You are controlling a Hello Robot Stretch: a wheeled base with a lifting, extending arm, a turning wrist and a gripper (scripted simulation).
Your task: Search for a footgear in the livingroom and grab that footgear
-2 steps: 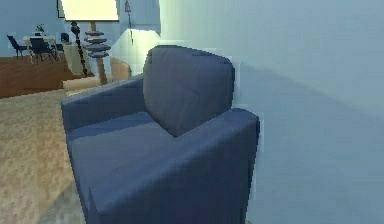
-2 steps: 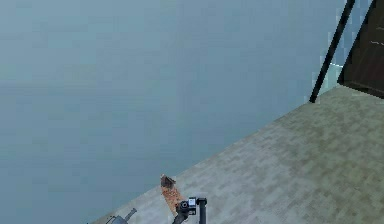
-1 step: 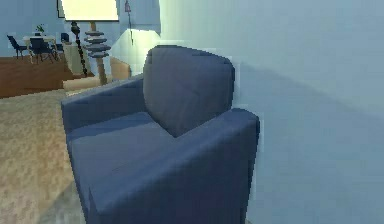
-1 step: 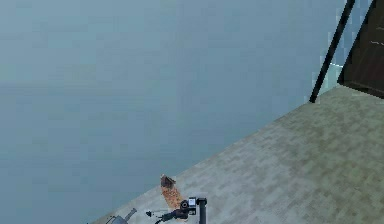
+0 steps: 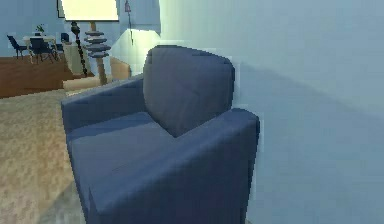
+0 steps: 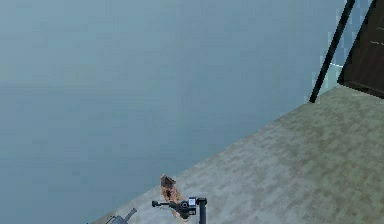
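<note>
Looking ahead, fwd view: big blue armchair [image 5: 160, 130] right up front on the beige carpet [image 5: 30, 150], its back and far side close to the pale blue wall [image 5: 320, 100]. Behind it, near the carpet's far edge, a floor lamp w/ a pale yellow shade [image 5: 90, 8], and beside its pole a stacked grey-and-white piece [image 5: 97, 45]; can't say what exactly. Far back at top left is a wood floor [image 5: 30, 75], w/ a dining table [image 5: 38, 38] and dark chairs [image 5: 17, 44] around it.

Over to the arm side view: pale wall up top, carpet running along its foot. Down at the btm edge the gripper [image 6: 165, 204] sits just left of the dark arm bar [image 6: 201, 212], about where the carpet's edge meets the wall. And there: a small brown blob [image 6: 168, 185] at the gripper's far end, just above the fingers [image 6: 158, 203]. Could be the footgear, too small to be sure. Held, or resting at the carpet's edge? Can't tell. Grip state of the gripper: can't tell either. A grey bit [image 6: 117, 217] pokes in at the btm edge, left of the gripper; unclear what it is. Top right corner: dark door [image 6: 368, 50] w/ a thin dark pole [image 6: 330, 50] slanting beside it.
</note>
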